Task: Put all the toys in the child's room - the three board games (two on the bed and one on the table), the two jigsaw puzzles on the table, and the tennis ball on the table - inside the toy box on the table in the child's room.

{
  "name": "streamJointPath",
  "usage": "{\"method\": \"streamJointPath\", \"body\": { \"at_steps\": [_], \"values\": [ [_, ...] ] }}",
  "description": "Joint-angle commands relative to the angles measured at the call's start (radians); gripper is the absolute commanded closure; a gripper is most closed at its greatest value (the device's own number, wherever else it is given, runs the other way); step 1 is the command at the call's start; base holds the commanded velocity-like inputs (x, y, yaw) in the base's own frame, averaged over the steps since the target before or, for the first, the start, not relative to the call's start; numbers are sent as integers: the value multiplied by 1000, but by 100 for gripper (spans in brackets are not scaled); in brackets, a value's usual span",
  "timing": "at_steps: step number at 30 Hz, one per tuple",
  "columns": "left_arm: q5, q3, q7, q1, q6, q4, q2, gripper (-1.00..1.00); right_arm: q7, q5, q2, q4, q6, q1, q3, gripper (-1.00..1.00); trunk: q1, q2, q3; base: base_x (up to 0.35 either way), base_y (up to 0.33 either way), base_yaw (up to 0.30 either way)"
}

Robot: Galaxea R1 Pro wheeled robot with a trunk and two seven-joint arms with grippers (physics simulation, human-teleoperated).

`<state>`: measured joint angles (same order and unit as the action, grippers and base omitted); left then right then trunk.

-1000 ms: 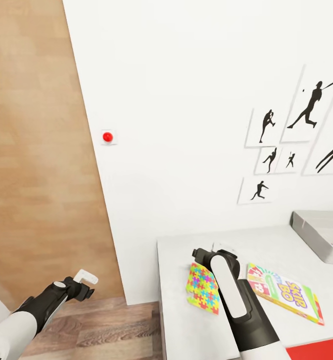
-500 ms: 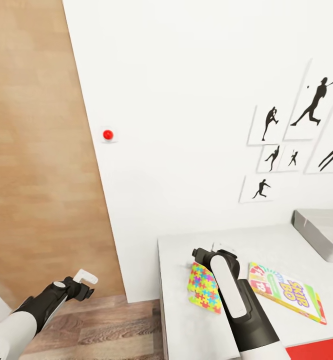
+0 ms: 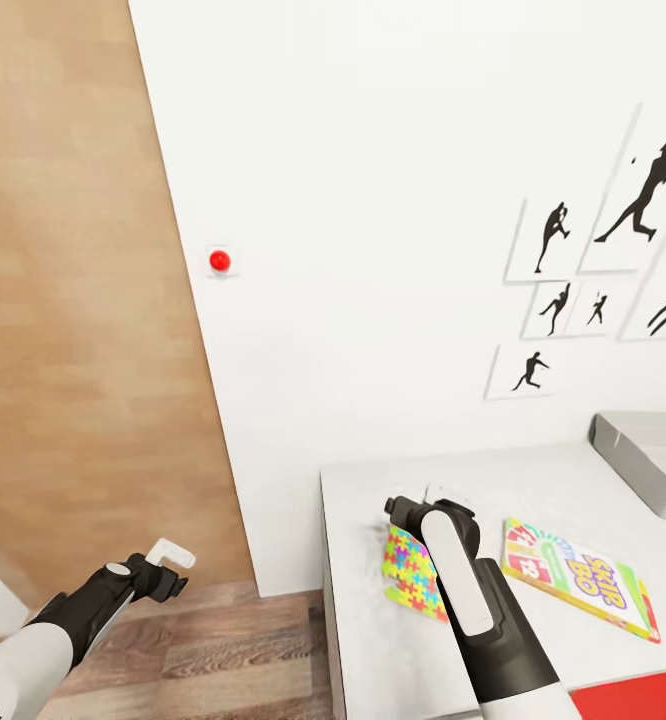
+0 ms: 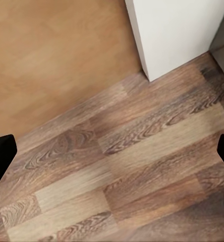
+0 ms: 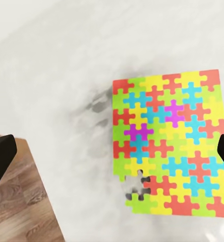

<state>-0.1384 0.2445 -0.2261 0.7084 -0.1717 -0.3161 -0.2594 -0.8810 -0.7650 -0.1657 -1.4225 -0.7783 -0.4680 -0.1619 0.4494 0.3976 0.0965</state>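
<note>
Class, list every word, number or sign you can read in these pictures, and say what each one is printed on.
"SKIP BO": on the board game lying on the table.
A red-and-white mark at that box's near-left corner: too blurred to read.
Jigsaw puzzle, wall pictures, toy box: no text.

Ahead of me stands a plain white wall [image 3: 373,200] with a small red button [image 3: 219,261] and black baseball-player pictures [image 3: 593,270]. A tan wood panel [image 3: 73,300] runs alongside it, and dark wood-plank floor [image 3: 223,650] lies below.
</note>
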Motion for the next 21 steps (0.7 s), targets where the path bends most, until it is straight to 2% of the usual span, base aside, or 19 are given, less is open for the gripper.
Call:
{"method": "streamJointPath", "body": {
  "at_steps": [1, 6, 13, 21],
  "values": [
    [-10, -3, -5, 0, -5, -3, 0, -100, -10, -9, 0, -1, -2, -1, -1, -100, 1, 2, 4, 0, 1, 0],
    [-10, -3, -5, 0, -5, -3, 0, -100, -10, -11, 1, 1, -2, -1, 1, -100, 1, 2, 12, 0, 0, -14],
    [-10, -2, -5, 0, 0, -2, 1, -100, -10, -11, 1, 4, -2, 0, 2, -100, 1, 2, 22, 0, 0, -124],
    [-12, -2, -5, 0, 5, -2, 3, -100, -10, -7, 1, 5, -2, 0, 1, -100, 1, 2, 25, 0, 0, -43]
  ]
}}
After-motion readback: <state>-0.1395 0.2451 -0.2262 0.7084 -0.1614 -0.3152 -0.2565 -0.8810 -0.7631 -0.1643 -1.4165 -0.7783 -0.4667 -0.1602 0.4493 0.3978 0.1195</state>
